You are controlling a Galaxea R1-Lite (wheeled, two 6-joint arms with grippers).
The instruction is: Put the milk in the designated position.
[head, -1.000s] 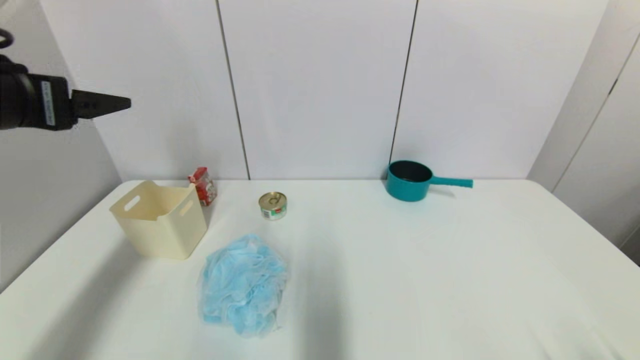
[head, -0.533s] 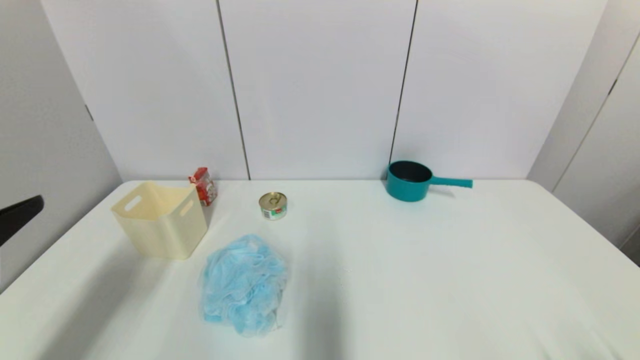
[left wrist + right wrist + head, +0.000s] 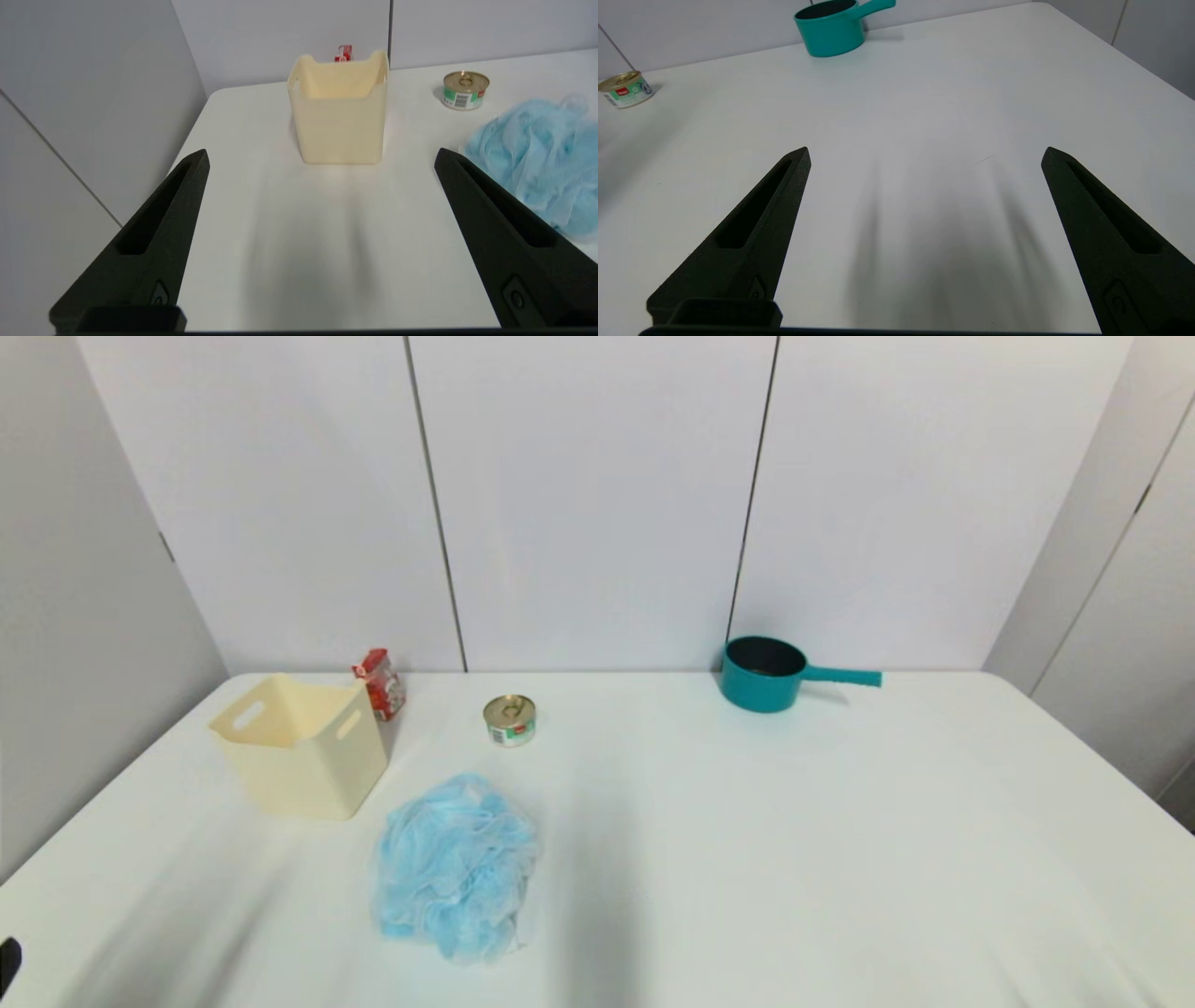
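milk [image 3: 378, 683]: upright behind bin [image 3: 299, 747], far worktop [image 3: 747, 821] edge | left end effector [image 3: 322, 156]: spread, empty, low facing bin | right end effector [image 3: 924, 154]: spread, parked | risk: bin blocks approach, reach could topple carton

Light: bright, even, from overhead.
Shadows: soft grey streaks on the glossy white table [image 3: 747, 821].
Blur: slight softness on the fluffy blue mesh sponge [image 3: 456, 866].
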